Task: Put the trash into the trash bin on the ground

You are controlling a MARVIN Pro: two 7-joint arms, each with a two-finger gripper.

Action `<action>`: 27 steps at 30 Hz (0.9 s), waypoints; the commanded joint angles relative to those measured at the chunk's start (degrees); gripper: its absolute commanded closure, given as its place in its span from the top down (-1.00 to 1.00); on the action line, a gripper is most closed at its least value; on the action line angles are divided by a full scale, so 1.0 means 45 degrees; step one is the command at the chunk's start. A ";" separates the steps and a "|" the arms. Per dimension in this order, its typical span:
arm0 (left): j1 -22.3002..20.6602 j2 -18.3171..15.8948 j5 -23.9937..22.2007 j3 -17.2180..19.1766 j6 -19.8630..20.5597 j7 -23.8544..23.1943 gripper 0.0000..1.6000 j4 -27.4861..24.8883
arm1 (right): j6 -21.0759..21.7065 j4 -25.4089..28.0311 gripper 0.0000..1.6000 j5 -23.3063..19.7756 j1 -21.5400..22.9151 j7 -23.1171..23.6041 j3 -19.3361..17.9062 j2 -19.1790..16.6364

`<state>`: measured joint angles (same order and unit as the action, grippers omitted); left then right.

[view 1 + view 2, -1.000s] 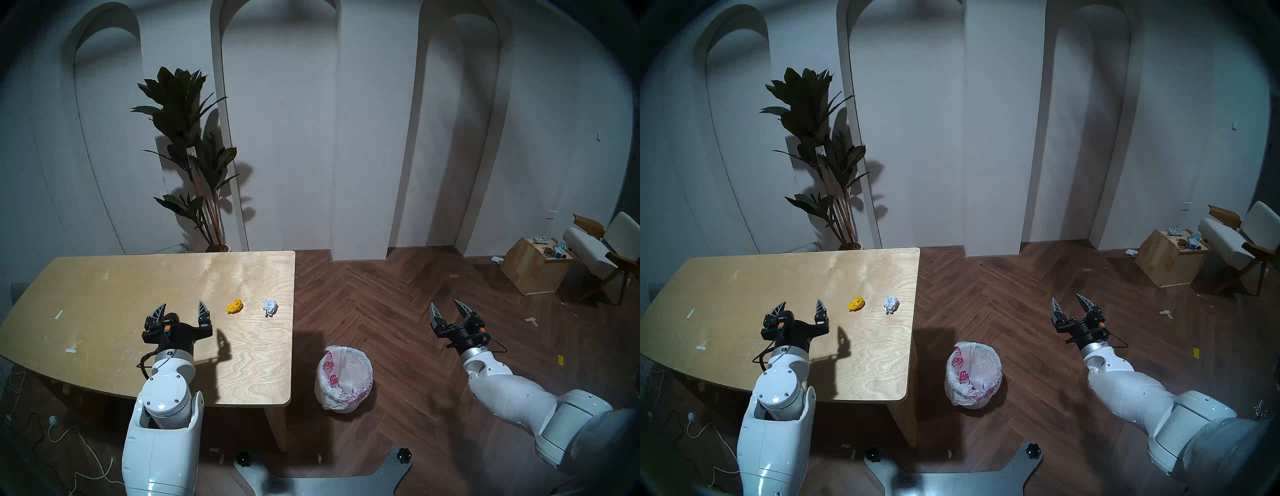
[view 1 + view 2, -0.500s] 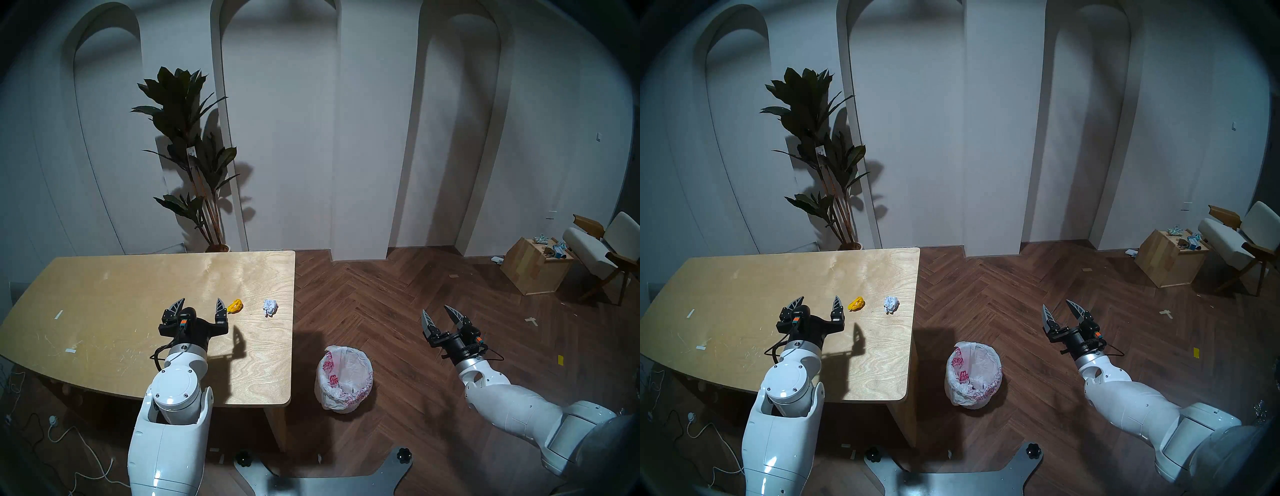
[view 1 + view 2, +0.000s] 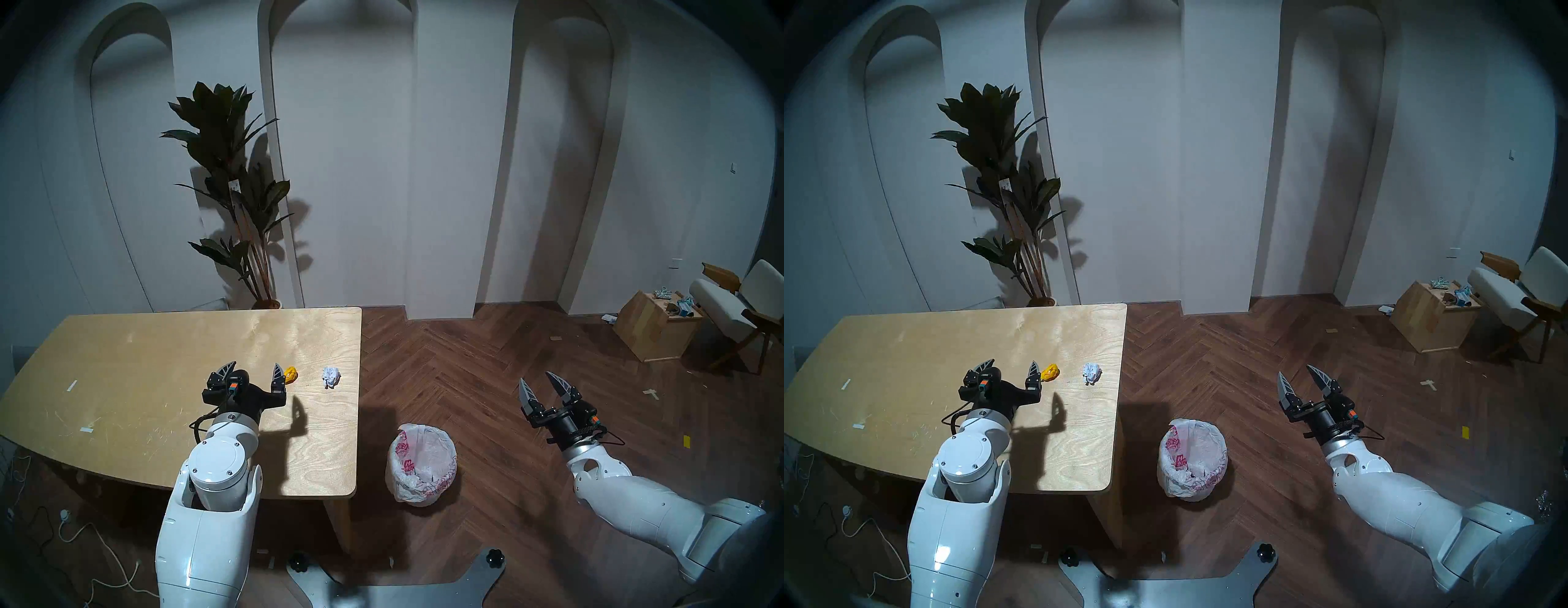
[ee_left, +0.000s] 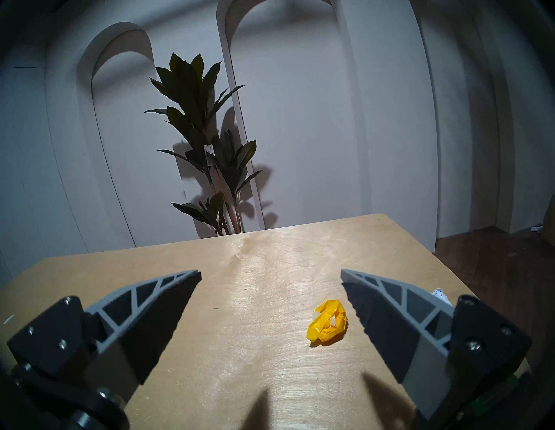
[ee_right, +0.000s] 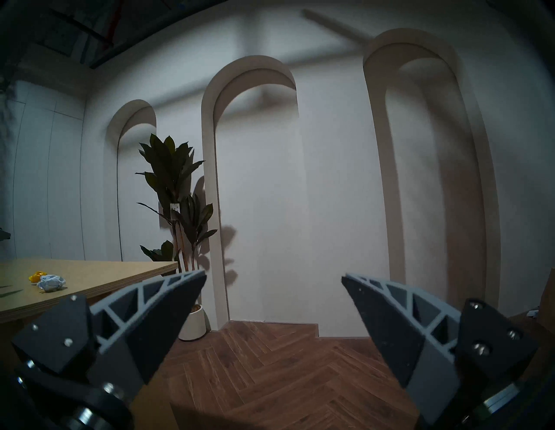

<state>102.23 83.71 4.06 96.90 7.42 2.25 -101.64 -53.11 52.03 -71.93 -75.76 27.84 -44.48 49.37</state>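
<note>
My left gripper, jaws apart and empty, has moved right to the yellow wad; grasp comes next

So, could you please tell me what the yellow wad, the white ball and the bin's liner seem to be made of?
The crumpled yellow wad looks like glossy tape or plastic film, given its sheen. The white crumpled ball looks like matte paper with sharp creases. The bin's red-printed white liner looks like thin, translucent, crinkly plastic.
</note>
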 commanded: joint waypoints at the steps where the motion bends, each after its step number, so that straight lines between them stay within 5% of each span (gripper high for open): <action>1: -0.0457 -0.0222 0.0047 0.0013 0.0294 -0.0150 1.00 -0.0287 | -0.0338 0.1416 1.00 -0.0348 -0.0671 0.0162 -0.0288 -0.0848; 27: -0.0923 -0.0621 0.0195 -0.0031 0.1999 -0.0890 1.00 -0.0421 | -0.0421 0.5446 1.00 -0.2283 -0.3434 -0.0823 -0.1534 -0.3798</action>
<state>99.83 81.56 4.99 96.59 15.40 -1.27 -101.90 -54.40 71.59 -79.35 -86.93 26.27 -49.26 37.58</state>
